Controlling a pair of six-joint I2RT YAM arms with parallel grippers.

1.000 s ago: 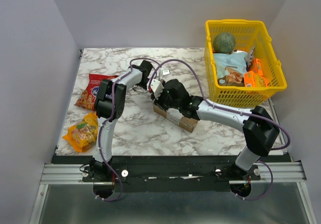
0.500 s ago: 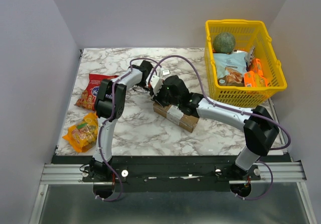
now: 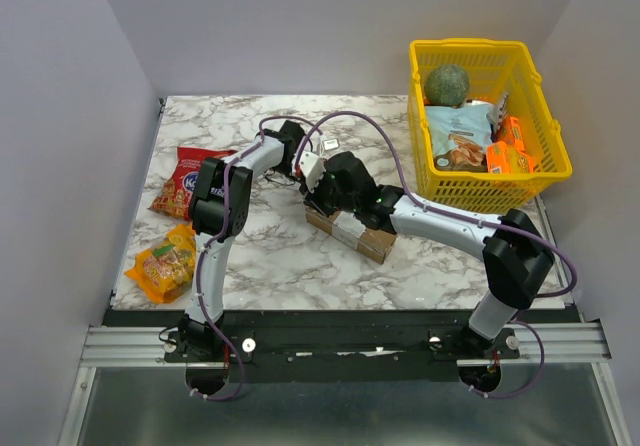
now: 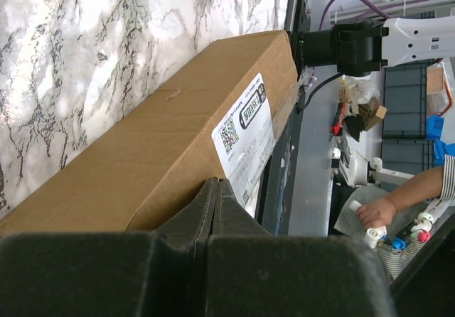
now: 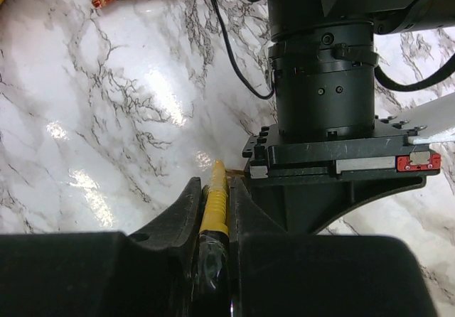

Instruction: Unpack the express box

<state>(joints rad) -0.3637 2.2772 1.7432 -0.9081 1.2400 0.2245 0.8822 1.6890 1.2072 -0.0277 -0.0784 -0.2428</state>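
The express box (image 3: 356, 234), a brown carton with a white label, lies mid-table. In the left wrist view it (image 4: 163, 139) stretches away from my fingers, label on its right side. My left gripper (image 3: 308, 184) is shut and empty, its tips (image 4: 217, 183) against the box's near end. My right gripper (image 3: 325, 206) sits just beside it over the same end and is shut on a thin yellow ridged tool (image 5: 214, 197). The tool's tip points at the box corner beside the left wrist (image 5: 323, 82).
A yellow basket (image 3: 490, 194) full of groceries stands at the back right. A red snack bag (image 3: 185, 178) and an orange one (image 3: 165, 263) lie at the left. A small white object (image 3: 328, 143) lies behind the grippers. A person's hand (image 4: 373, 210) shows beyond the table edge.
My right gripper has shifted slightly sideways. The box and the left arm stay in place.
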